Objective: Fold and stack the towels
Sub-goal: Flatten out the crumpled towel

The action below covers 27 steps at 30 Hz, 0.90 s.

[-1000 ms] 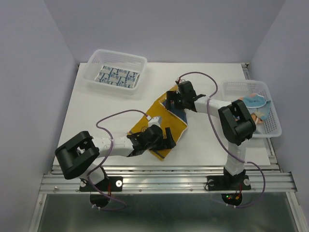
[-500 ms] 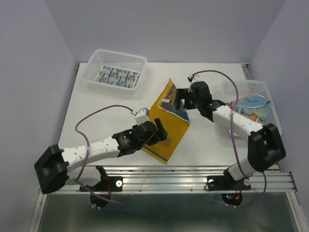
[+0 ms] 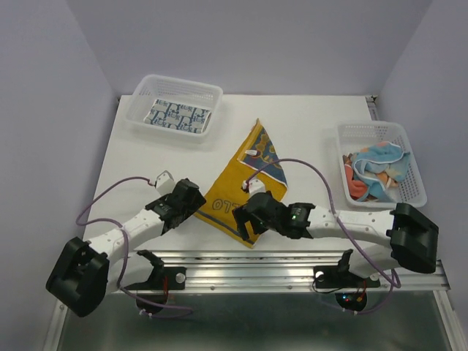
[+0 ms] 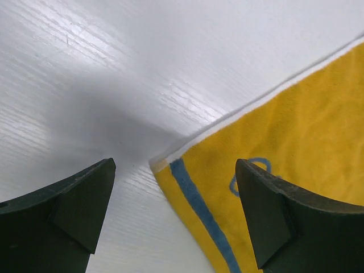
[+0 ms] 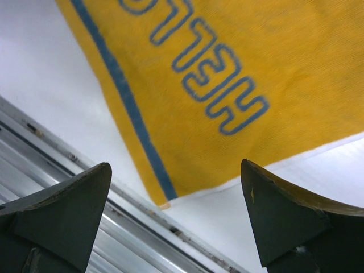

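A thin yellow cloth towel with navy lettering (image 3: 235, 188) is laid flat on the white table (image 3: 146, 150), towards its near edge. The left gripper (image 4: 175, 196) is held wide open and empty at the towel's left corner. The right gripper (image 5: 176, 199) is likewise spread wide and empty over the towel's near corner.

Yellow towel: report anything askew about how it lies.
The yellow towel lies diagonal to the table edges, its far end flopped over unevenly, showing the navy pattern. Its near corner sits close to the front rail.
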Available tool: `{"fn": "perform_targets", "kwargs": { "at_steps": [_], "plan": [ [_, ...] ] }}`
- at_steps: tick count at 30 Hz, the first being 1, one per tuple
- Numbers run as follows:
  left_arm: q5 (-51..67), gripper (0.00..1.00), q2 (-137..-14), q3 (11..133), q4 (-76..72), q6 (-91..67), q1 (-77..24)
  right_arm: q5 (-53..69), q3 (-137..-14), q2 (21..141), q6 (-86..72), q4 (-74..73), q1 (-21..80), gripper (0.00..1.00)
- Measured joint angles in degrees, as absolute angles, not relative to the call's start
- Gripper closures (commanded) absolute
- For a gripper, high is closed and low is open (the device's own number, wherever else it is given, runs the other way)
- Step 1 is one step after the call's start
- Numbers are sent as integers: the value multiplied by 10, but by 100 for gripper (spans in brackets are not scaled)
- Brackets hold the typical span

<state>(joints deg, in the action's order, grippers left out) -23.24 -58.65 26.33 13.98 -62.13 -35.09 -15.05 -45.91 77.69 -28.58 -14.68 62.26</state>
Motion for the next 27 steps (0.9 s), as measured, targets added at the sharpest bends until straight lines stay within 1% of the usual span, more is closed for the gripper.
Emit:
{"fn": "perform_targets", "kwargs": {
  "at_steps": [2,3,4,5,7,8,14,17,24,27],
  "plan": [
    [-220,10,-621,263,128,-612,-338,-165,-461,789,-296,-156,657,0],
    [-216,18,-641,263,122,-606,-331,-173,-464,803,-300,-163,678,0],
    [-211,21,-656,271,112,-602,-329,-179,-465,817,-305,-168,692,0],
    [-201,27,-675,279,96,-594,-325,-182,-466,833,-309,-173,706,0],
    [-190,28,-702,292,83,-585,-323,-187,-469,863,-315,-185,726,0],
    [-187,32,-713,298,77,-580,-322,-188,-469,874,-318,-190,729,0],
    [-165,33,-721,302,65,-565,-321,-193,-473,893,-329,-194,732,0],
    [-152,28,-717,300,64,-551,-321,-199,-474,893,-333,-196,732,0],
    [-138,27,-714,300,65,-532,-321,-208,-482,893,-335,-201,732,2],
    [-136,25,-714,300,64,-528,-321,-207,-483,893,-335,-203,732,0]
  ]
}}
